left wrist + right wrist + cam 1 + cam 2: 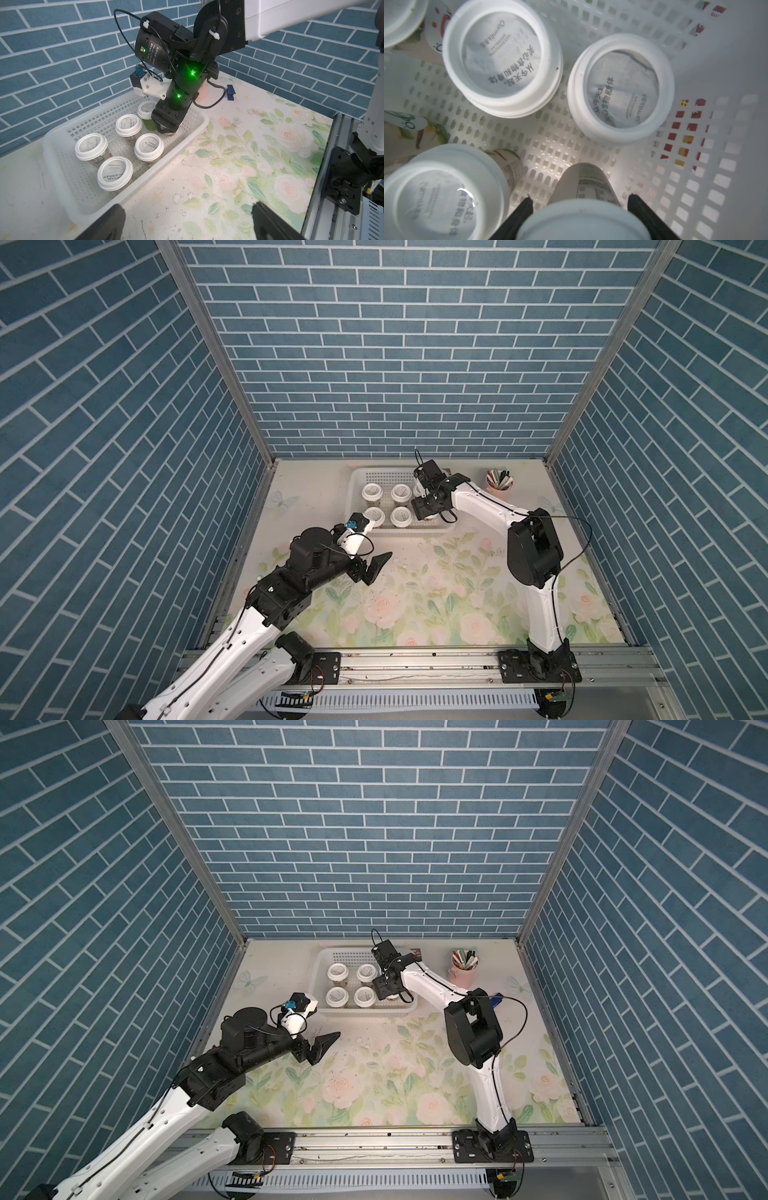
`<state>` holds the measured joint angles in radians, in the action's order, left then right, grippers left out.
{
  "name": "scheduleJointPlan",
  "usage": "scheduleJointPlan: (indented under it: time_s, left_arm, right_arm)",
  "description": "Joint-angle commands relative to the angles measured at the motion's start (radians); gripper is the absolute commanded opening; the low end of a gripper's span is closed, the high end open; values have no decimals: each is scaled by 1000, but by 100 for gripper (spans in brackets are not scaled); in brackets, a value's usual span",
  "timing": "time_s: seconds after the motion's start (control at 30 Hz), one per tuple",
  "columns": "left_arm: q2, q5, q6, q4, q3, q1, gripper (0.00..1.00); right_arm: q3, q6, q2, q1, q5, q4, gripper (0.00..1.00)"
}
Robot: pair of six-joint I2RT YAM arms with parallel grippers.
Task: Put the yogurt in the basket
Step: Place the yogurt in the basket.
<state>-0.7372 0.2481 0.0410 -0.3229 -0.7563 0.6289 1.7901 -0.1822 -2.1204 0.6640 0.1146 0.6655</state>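
**Remote desk:** Status on the yogurt?

**Me:** Five yogurt cups stand upright inside the basket. I have the sixth cup clamped in the right gripper, down in the basket's one free corner, on that arm's side. I can't tell whether its base is on the basket floor.

**Remote desk:** What's left, then?

**Me:** By my reckoning, only letting go and lifting clear. I see no cup outside the basket. The left gripper hangs empty, jaws spread wide, just off the basket's front-left corner.

**Remote desk:** And the surroundings?

**Me:** My table carries a rose print, scuffed and flecked in front of the basket. A pink cup of pens stands to the basket's right, with a small blue clip on that same side. Blue brick-pattern walls close in behind the basket and on both sides of it.
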Motion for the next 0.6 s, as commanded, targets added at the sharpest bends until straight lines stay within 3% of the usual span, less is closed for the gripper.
scheduleJointPlan:
  time_s: [0.0,0.57]
  left_arm:
    - [-3,3,-1,13,-9,3,100]
    - [-18,5,-1,4,-18,3,100]
  right_arm:
    - [-17,15,-22,-4,-21,-23,73]
    - [-63,9,-43,-6,-38,-55,73]
